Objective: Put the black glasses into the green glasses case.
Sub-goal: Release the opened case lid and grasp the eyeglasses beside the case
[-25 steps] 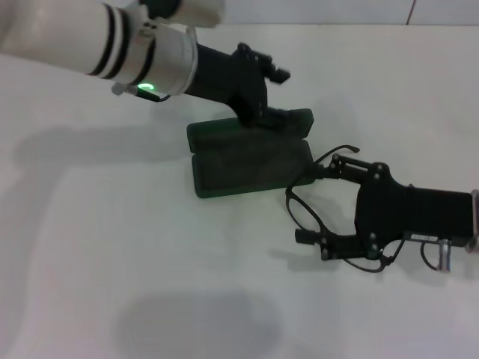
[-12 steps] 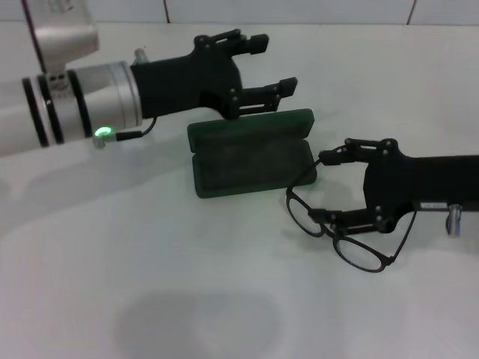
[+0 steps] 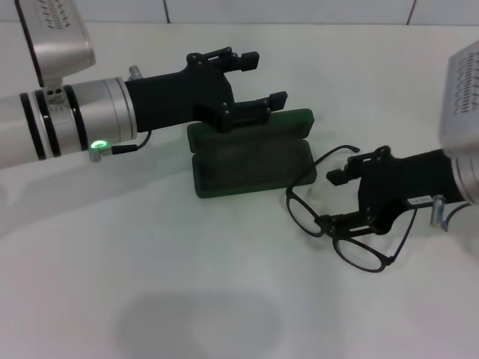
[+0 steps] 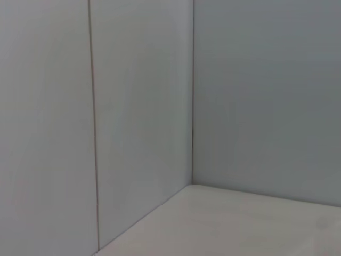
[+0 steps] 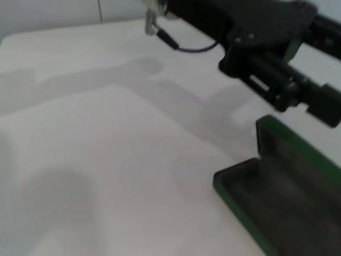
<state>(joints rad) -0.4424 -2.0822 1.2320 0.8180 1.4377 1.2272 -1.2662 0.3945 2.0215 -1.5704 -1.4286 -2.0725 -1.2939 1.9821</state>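
The green glasses case (image 3: 251, 163) lies open in the middle of the table, its lid (image 3: 288, 123) standing at the back. It also shows in the right wrist view (image 5: 277, 197). The black glasses (image 3: 363, 253) lie on the table right of the case, one temple arm reaching toward it. My right gripper (image 3: 331, 200) is open just above the glasses, one finger (image 3: 337, 222) over the bridge. My left gripper (image 3: 263, 78) is open and empty, hovering over the lid's back edge. The left wrist view shows neither object.
The white table (image 3: 150, 284) is bare at the front and left. A tiled wall (image 4: 138, 106) meets the table at the back. My left forearm (image 3: 67, 123) reaches in from the left above the table.
My left gripper has lifted off the case lid and pulled back to the left. My right gripper has turned and shifted over the glasses, which stay in the same place.
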